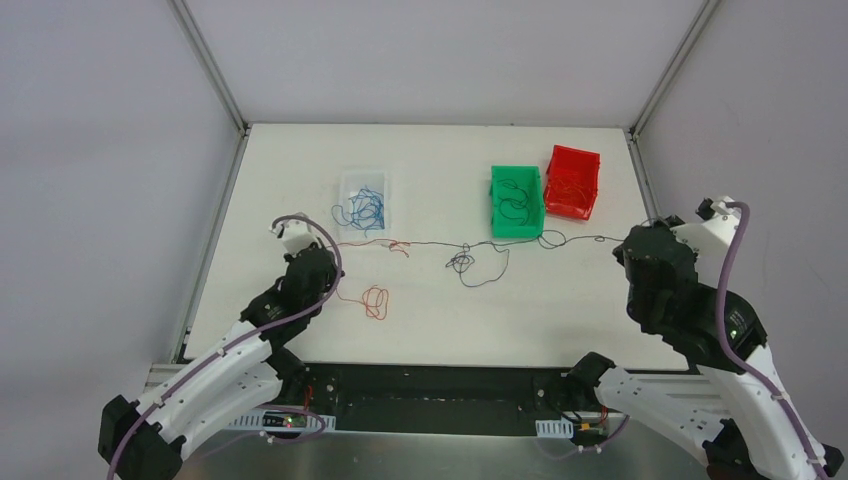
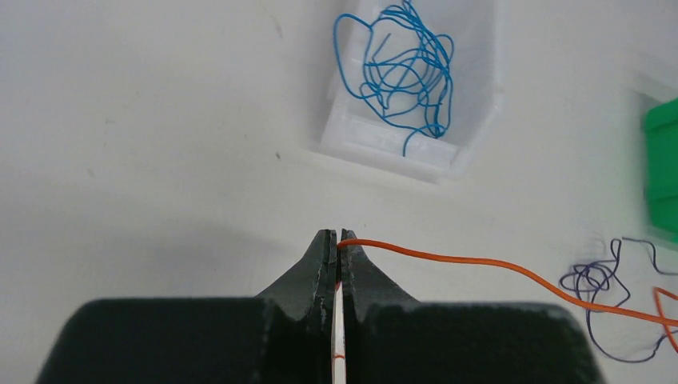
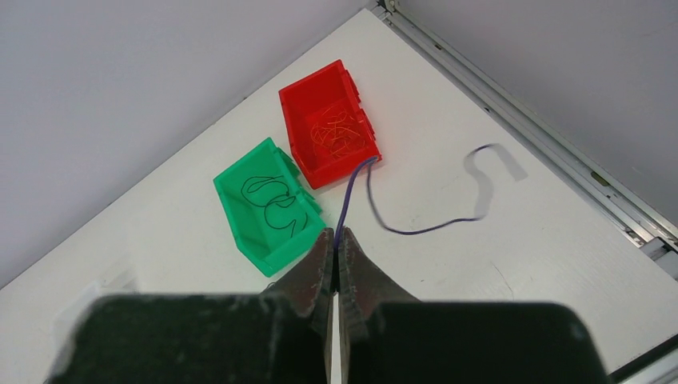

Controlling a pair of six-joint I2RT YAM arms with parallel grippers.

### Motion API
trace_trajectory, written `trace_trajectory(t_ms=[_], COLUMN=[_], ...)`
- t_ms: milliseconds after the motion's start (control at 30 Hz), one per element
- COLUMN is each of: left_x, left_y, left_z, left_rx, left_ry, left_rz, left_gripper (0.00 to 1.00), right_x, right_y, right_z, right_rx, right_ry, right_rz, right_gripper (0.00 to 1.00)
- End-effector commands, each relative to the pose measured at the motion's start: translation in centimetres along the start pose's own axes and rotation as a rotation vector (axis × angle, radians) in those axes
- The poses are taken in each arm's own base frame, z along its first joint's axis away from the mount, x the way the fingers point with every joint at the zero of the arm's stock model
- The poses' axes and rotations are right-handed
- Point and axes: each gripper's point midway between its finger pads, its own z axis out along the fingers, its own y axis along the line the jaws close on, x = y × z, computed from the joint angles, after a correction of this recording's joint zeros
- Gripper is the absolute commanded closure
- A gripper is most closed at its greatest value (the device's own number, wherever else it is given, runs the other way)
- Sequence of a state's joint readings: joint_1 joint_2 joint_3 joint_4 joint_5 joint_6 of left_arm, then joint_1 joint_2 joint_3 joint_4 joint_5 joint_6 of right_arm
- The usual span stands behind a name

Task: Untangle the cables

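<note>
The left claw [image 2: 337,238] is clamped tight on the red cable [image 2: 464,258], which trails rightward from its tips across the white surface [image 2: 160,120]. The right claw [image 3: 336,237] is pinched shut on the dark cable [image 3: 346,200], just before the green bin [image 3: 264,208] and red bin [image 3: 328,120].

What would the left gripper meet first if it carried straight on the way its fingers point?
The left gripper, shut on the red cable, would probably cross bare table and first reach the near left corner of the clear bin; depth is unclear.
</note>
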State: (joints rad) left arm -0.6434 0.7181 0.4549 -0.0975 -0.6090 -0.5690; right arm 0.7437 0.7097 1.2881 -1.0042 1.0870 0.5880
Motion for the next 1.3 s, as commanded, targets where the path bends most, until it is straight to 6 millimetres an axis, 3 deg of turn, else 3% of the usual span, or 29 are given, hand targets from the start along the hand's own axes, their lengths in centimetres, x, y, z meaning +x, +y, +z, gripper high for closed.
trace_trajectory(t_ms=[0, 167, 300, 400, 567, 733, 867, 1267], left_x=[0.3, 0.6, 0.4, -0.1, -0.8, -1.2, -0.9, -0.9], left_y=[3.3, 3.0, 3.6, 3.1, 0.9, -1.1, -2.3, -4.8], left_z=[-0.6, -0.8, -1.1, -1.2, -1.1, -1.6, -2.0, -2.3], left_rx=[-0.11, -0.079, -0.105, -0.078, 0.024, 0.126, 0.194, 0.302], left_ry=[-0.026, -0.015, -0.015, -0.012, 0.004, 0.032, 0.058, 0.109], left_rz=[-0.105, -0.104, -0.074, -0.037, 0.048, 0.09, 0.079, 0.144], left_gripper=[1.0, 1.0, 1.0, 1.0, 1.0, 1.0, 1.0, 1.0], right_x=[-1.8, 0.1, -0.4, -0.1, 2.2, 4.4, 4.9, 6.9], right_y=[-1.8, -0.3, -0.4, 0.5, 3.8, 8.8, 11.9, 16.8], right_z=[-0.6, -0.4, -0.4, -0.6, -0.2, 0.8, 2.1, 7.6], right_rx=[0.036, -0.009, 0.007, -0.05, -0.138, -0.203, -0.216, -0.207], right_ry=[-0.052, 0.033, 0.021, 0.044, 0.126, 0.22, 0.234, 0.276], right_rz=[0.031, -0.025, -0.025, -0.017, -0.069, -0.154, -0.194, -0.205], right_gripper=[1.0, 1.0, 1.0, 1.0, 1.0, 1.0, 1.0, 1.0])
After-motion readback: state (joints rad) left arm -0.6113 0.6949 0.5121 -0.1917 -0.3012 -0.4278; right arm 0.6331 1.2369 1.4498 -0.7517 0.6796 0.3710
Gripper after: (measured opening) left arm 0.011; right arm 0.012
